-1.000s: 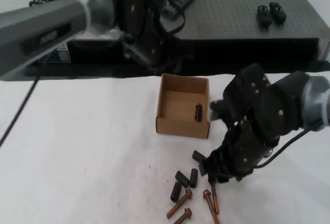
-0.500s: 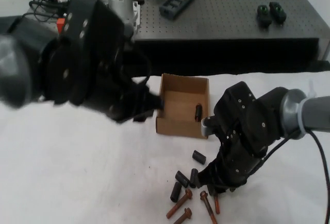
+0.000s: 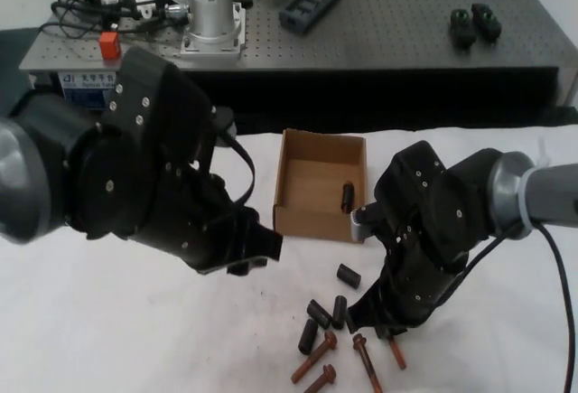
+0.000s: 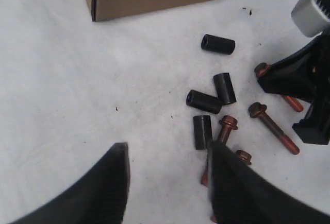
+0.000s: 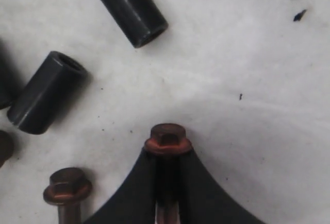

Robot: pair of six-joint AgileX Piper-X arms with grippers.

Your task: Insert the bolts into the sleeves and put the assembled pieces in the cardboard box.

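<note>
The right hand (image 5: 168, 161) is clamped on a bolt (image 5: 167, 137). The left hand (image 4: 167, 154) hangs spread apart beside loose sleeves (image 4: 204, 102)

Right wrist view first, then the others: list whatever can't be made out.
- Right wrist view: held bolt's shank, hidden between the right hand's fingers.
- High view: piece in the cardboard box, too small to tell if a bolt is inside.
- Left wrist view: loose bolt partly behind the left hand's finger.
</note>
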